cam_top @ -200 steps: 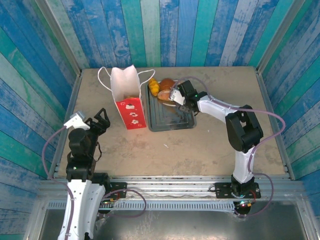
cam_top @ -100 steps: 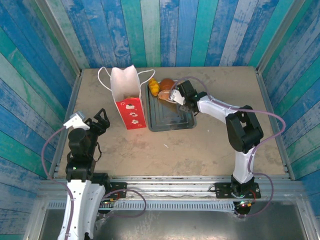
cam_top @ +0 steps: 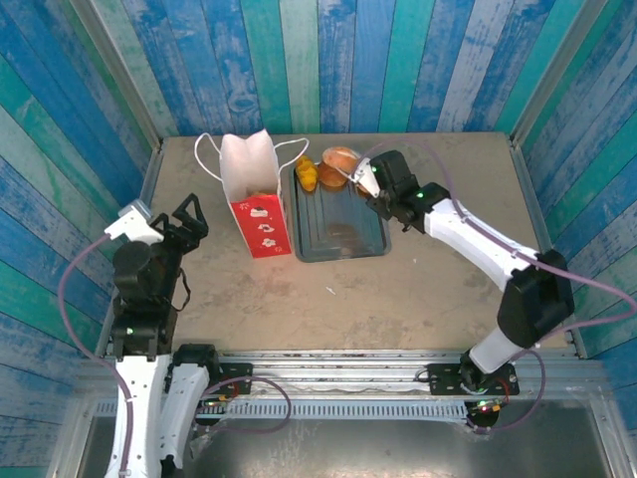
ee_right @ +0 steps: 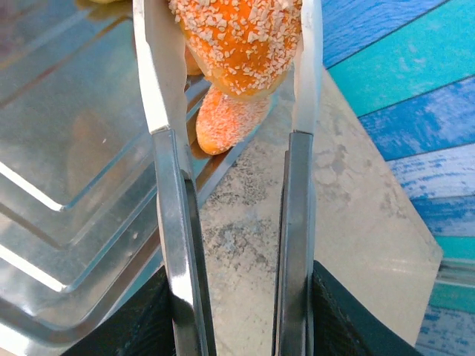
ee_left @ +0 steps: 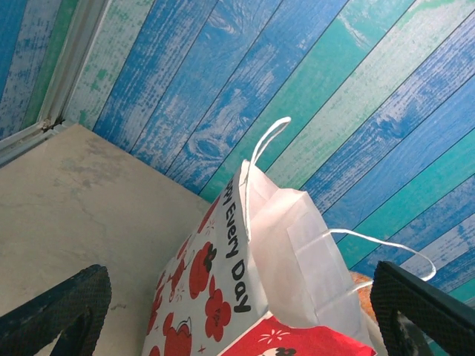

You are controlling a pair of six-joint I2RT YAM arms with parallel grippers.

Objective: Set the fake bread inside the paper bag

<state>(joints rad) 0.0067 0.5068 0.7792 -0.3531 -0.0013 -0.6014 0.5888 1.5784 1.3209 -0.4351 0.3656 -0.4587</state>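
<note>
Orange crumbed bun (ee_right: 245,37) — in right tool (ee_right: 231,81).

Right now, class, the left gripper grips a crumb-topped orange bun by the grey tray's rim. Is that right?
No, the right gripper grips the crumb-topped orange bun by the rim of the grey tray; the right wrist view shows it.
</note>
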